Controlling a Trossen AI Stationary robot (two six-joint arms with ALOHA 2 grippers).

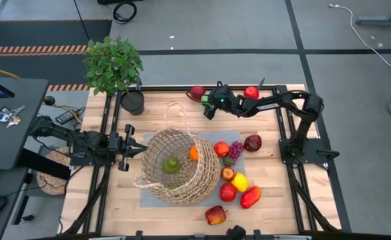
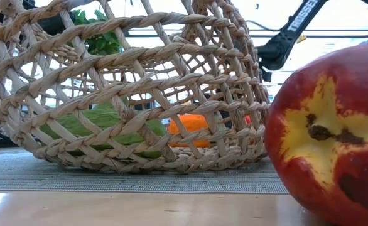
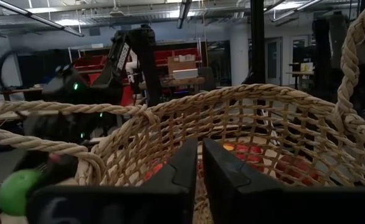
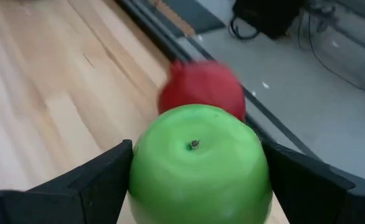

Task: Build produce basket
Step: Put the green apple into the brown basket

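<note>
The right gripper [image 4: 198, 180] squeezes a green apple [image 4: 199, 165]. It might slip out and roll off the table [image 4: 39, 93]. The left gripper [image 3: 200, 171] is closed, empty, beside the basket [image 3: 245, 118].

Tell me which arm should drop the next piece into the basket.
Right: its end effector already clamps a green apple near the table's far edge. The left end effector sits shut beside the basket, holding nothing.

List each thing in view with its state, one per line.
basket: standing upright, holding a green piece and an orange piece.
green apple: gripped, off the table.
right gripper: shut on the green apple, near the table's far edge.
left gripper: fingers shut, at the basket's rim.
potted plant: upright.
</note>
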